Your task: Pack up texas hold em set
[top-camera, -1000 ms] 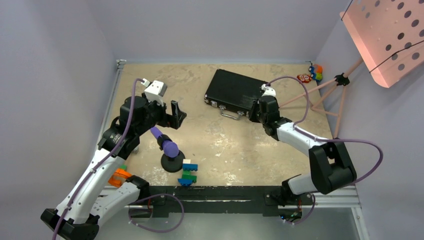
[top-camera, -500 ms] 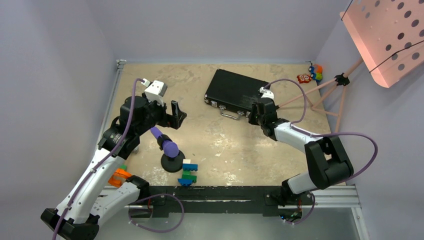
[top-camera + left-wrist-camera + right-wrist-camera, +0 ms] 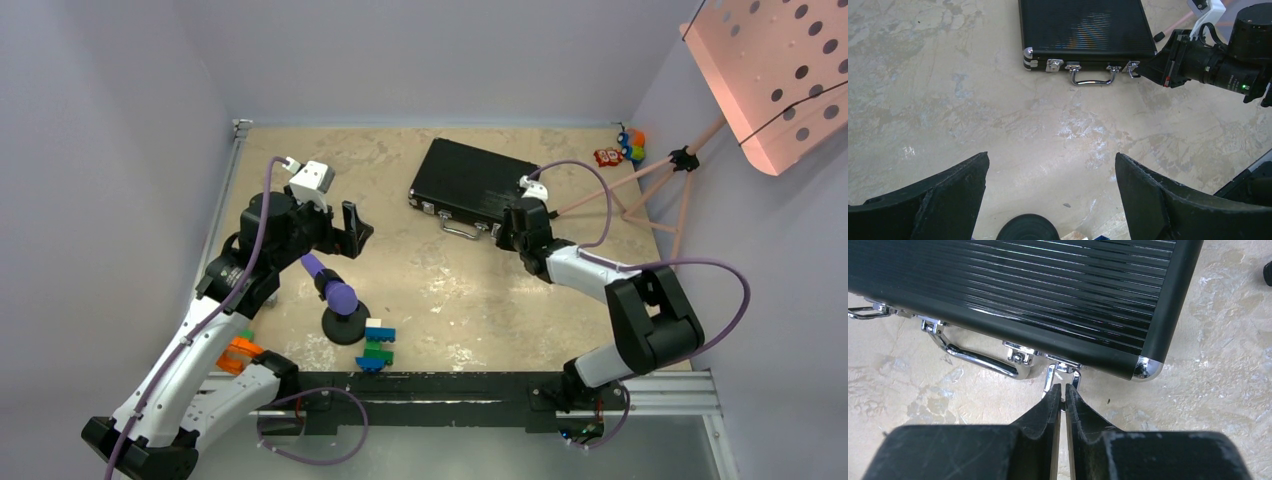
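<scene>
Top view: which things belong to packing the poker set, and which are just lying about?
Job: case, latch, right end effector.
Lying about: brick figure, purple-tipped object, corner toys, pink stand.

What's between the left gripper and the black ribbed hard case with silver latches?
Nothing: only bare beige tabletop between the left gripper and the black hard case, seen in the left wrist view.
</scene>
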